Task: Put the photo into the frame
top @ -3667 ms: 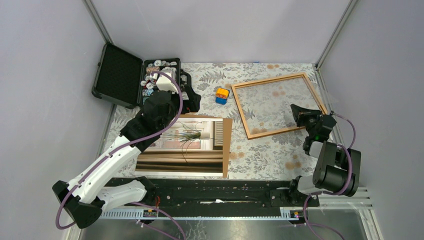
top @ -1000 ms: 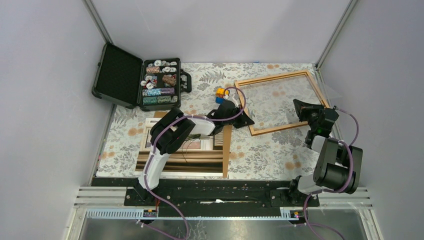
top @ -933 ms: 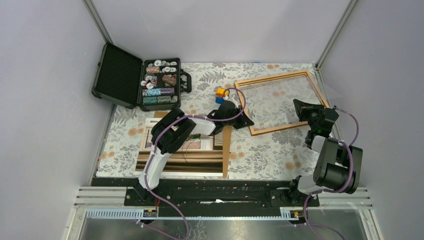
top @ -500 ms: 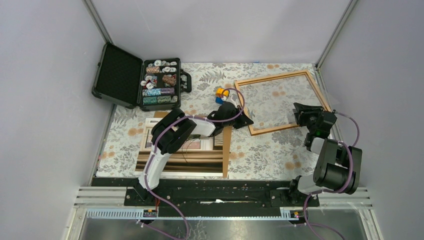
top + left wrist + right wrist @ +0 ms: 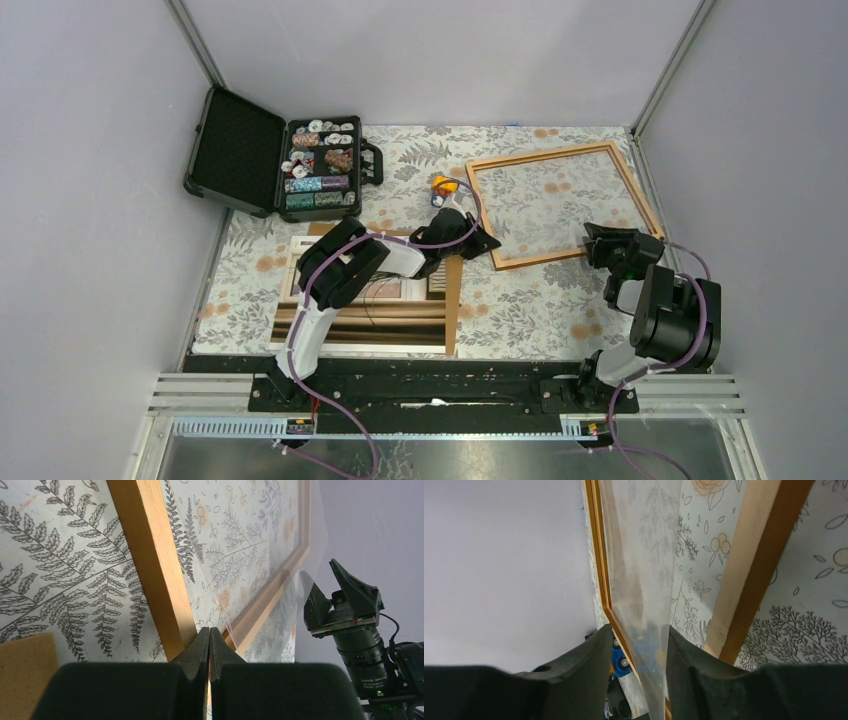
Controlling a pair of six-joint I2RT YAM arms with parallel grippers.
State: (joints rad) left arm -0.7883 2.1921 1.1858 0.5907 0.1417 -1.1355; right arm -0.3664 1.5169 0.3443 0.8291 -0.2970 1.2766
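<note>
One frame (image 5: 540, 156), one photo (image 5: 370, 315). Left gripper (image 5: 487, 243) pressed together at frame's near-left corner; photo flat just to its left. Right gripper (image 5: 590, 240) spread astride clear sheet (image 5: 639, 580), frame's near rail ahead. Frame between grippers.

Both arms are bolted to a black mounting rail (image 5: 440, 385). The left arm (image 5: 322, 300), at the rail's left end, has white shells on its links and black joint housings. The right arm (image 5: 668, 325), at the rail's right end, shows mostly round black housings with light grey sections. 1 thin purple cable (image 5: 478, 203) runs along each arm. The left gripper (image 5: 209, 635) has 2 matte black fingers tapering to narrow tips. The right gripper (image 5: 598, 243) is black and wedge-shaped, on a ribbed black cylinder bearing a small green light (image 5: 376, 692) and a red mark (image 5: 356, 621).
</note>
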